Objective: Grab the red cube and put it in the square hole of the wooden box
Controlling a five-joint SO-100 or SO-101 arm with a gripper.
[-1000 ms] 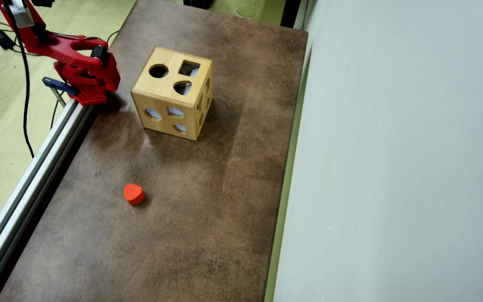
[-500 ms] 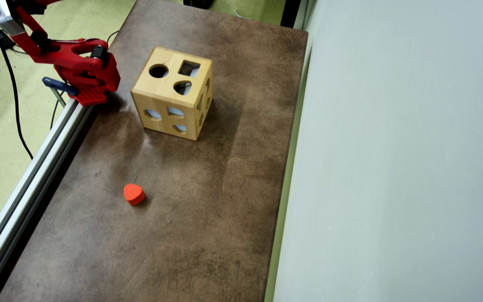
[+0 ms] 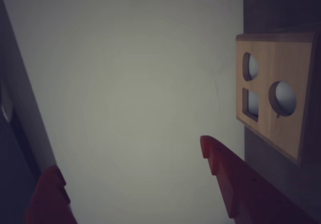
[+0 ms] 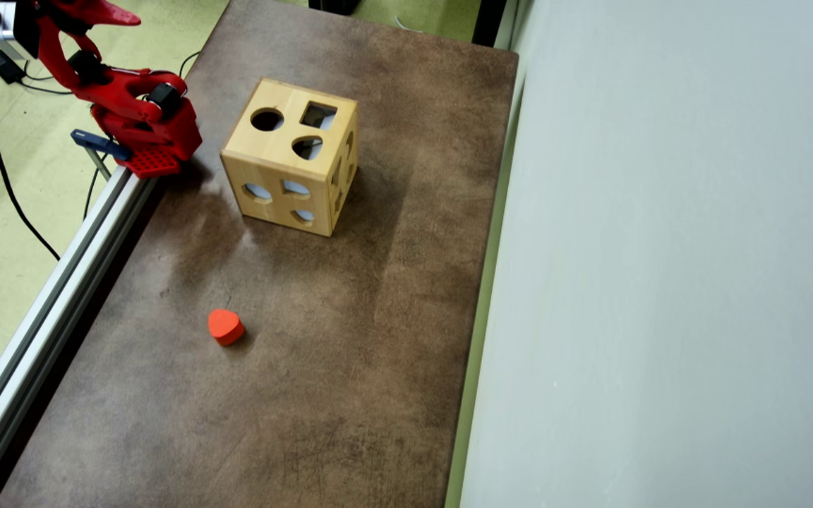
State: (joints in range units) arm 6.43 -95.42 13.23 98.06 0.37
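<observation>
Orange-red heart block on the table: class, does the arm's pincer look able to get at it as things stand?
Probably yes. The heart block lies alone on bare table, well clear of the wooden box. The pincer is raised near the base, jaws apart; whether the arm's reach suffices is unclear.

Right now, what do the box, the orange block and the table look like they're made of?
The box: pale unpainted wood, faint grain and a seam line on top, matte. The orange block: evenly orange, matte, rounded; probably painted wood, but plastic can't be ruled out. The table: mottled brown, scuffed, dull surface; maybe laminate or leather-look covering, hard to tell.
</observation>
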